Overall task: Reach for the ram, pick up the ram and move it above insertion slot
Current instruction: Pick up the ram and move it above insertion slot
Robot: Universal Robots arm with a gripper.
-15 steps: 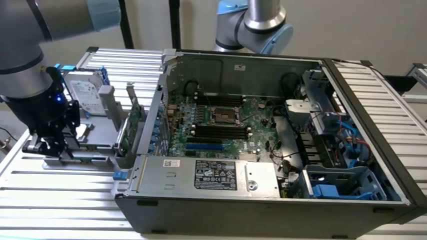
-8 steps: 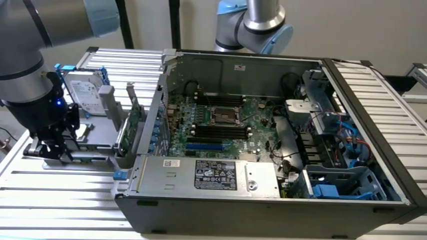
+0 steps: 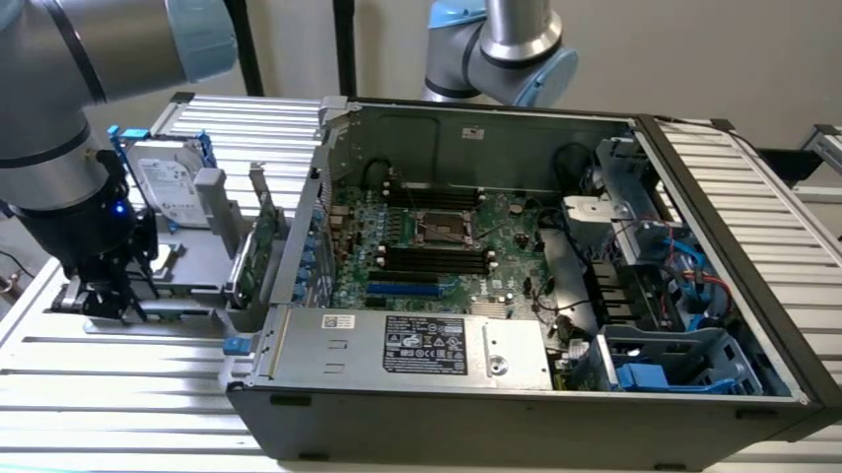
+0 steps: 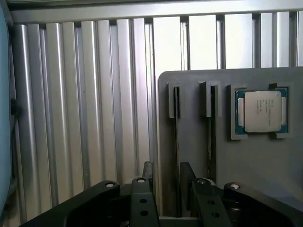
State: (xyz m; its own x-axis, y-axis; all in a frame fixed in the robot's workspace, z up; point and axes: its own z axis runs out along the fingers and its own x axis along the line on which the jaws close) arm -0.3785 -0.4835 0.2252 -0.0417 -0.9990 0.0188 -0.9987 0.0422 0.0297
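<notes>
Since the ram (image 4: 176,142) shows only as a thin dark edge standing in a slot of the grey holder (image 4: 265,189), and is taken for the ram on that basis, the chief hazard is judged to be a poor grip. The edge sits off-centre between the fingers (image 4: 147,177), closer to one than the other. A closure from this pose would likely bring one pad onto the stick first, pushing or tilting it against the slot wall, or would catch the holder's raised slot post instead of the board. Secondary hazard: a shallow hold on so narrow an edge, from which the stick could swing or slip once lifted. Tertiary hazard: crowding. A second slot (image 4: 211,123) lies just beside the first and a CPU (image 4: 262,112) rests in its recess beyond. In the exterior view an upright hard drive (image 3: 172,187) and a green card (image 3: 263,232) stand close by, the card between the arm and the open computer case (image 3: 526,414); a low carry could clip either. Position: the gripper (image 4: 166,177) is down at the holder, to the exterior view's left of the case. Its fingers are set apart at a fairly narrow gap and straddle the ram's slot, with nothing visibly clamped. Whether a pad touches the stick cannot be told. The motherboard's memory slots (image 3: 435,261) lie well apart, inside the case.
</notes>
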